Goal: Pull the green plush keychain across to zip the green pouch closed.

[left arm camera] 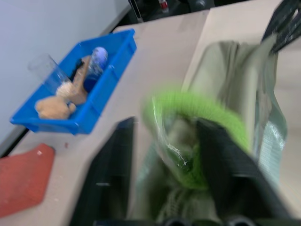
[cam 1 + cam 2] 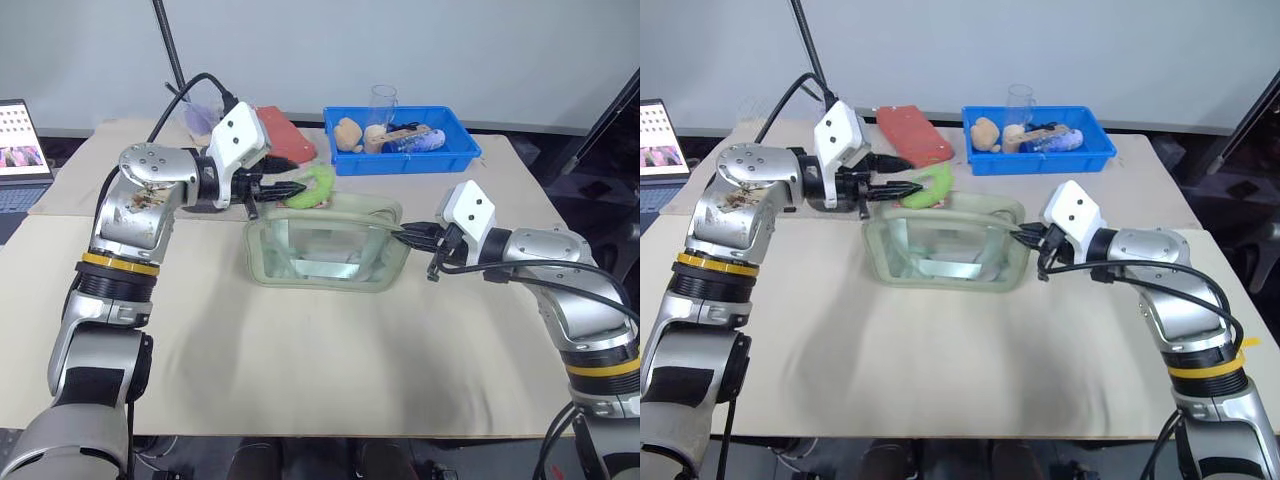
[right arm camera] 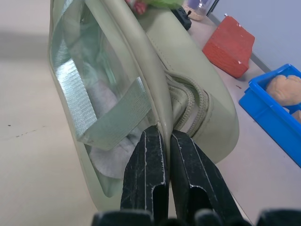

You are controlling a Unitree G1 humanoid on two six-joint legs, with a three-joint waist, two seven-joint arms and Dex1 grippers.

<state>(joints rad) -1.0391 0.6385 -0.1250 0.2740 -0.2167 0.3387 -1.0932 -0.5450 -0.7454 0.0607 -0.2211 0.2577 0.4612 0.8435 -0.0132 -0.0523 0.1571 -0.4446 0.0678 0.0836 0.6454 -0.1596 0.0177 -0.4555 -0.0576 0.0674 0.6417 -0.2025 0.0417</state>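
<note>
The pouch (image 2: 325,245) lies mid-table, well clear of every table (image 2: 300,370) edge, with broad bare tabletop in front of it. The right end effector (image 3: 162,155) is pinched tight on the seam at the pouch's right end. At the far left corner, the left end effector (image 1: 164,165) stands parted, its fingers (image 1: 113,174) straddling the keychain (image 2: 312,187) without closing on it. Behind, a blue tray (image 2: 460,160) and red block (image 2: 285,135) crowd the far side.

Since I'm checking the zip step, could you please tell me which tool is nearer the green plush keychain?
Left. The left tool is right at the green plush keychain, its fingers either side of it; the right tool pinches the green pouch at its right end.
</note>
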